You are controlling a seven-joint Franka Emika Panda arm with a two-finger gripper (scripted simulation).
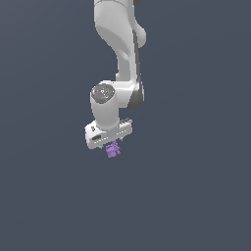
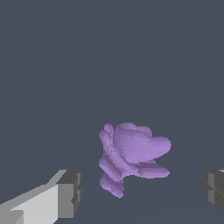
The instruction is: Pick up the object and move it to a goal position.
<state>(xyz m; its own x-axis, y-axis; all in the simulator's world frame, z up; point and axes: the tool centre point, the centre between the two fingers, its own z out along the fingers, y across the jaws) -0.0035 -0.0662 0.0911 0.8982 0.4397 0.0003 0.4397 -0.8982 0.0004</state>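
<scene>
The object (image 1: 113, 150) is a tiny purple lumpy piece with small knobs, lying on the dark grey floor just under the white hand of the arm. My gripper (image 1: 112, 145) stands directly over it, pointing down. In the wrist view the object (image 2: 131, 153) lies between the two grey fingertips (image 2: 70, 192), with a clear gap on each side. The gripper (image 2: 141, 190) is open and neither finger touches the purple piece. The hand hides the fingers in the exterior view.
A flat dark grey floor (image 1: 196, 196) fills both views. The white arm (image 1: 122, 49) comes down from the top middle of the exterior view.
</scene>
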